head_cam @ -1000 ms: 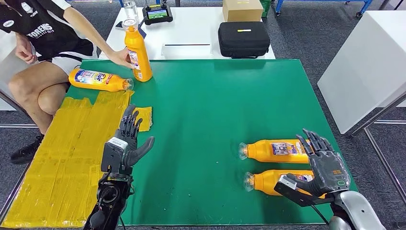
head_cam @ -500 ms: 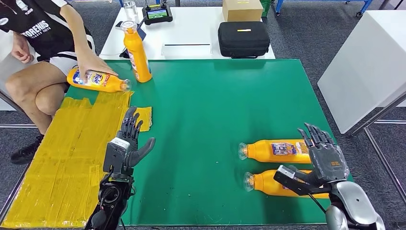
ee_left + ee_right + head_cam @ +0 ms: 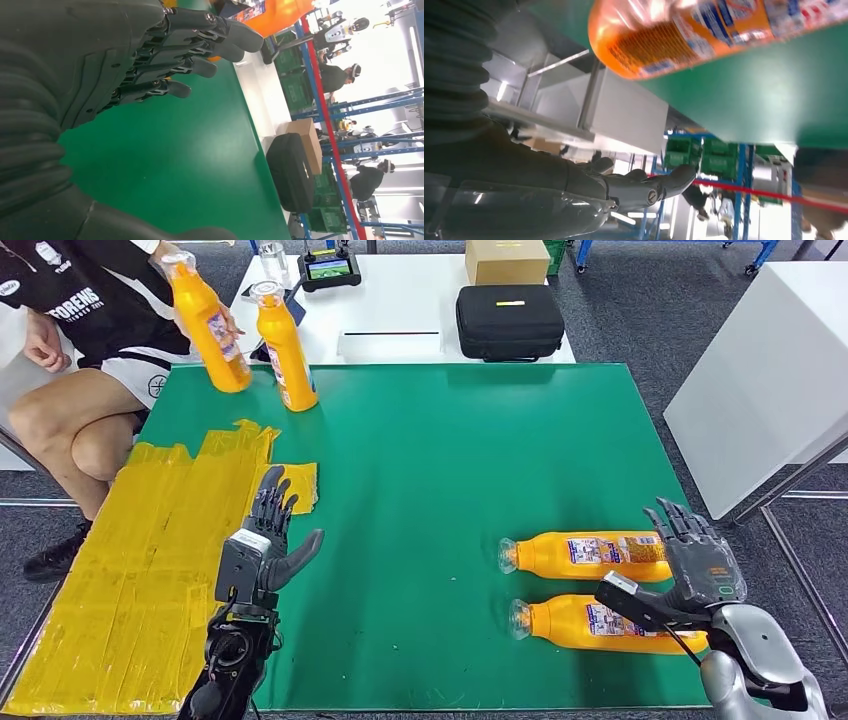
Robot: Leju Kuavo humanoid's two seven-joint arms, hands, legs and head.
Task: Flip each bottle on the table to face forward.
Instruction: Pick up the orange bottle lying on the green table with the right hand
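**Four orange bottles on a green table mat**

A green mat [image 3: 430, 490] was seen covering the table, with a patch of yellow tape strips [image 3: 150, 570] along its left edge. Beyond the far edge stood a white table [image 3: 400, 325] carrying a black zipped case [image 3: 509, 322] and a brown cardboard box [image 3: 506, 260]; grey carpet [image 3: 640, 310] lay around.

Near the right edge, two orange plastic bottles lay on their sides, caps toward the centre: the farther lying bottle [image 3: 585, 555] and the nearer lying bottle [image 3: 600, 624]. At the far left corner an upright orange bottle [image 3: 285, 346] stood, and beside it a tilted orange bottle [image 3: 208, 325] was held by a seated person [image 3: 90, 330].

The left hand [image 3: 268, 540] was held over the mat with fingers spread, empty. The right hand [image 3: 690, 570] was raised by the lying bottles' bases, fingers apart, holding nothing.

Blue shelving [image 3: 330, 120] and distant people were shown in the left wrist view; a bottle's base was shown close up in the right wrist view.
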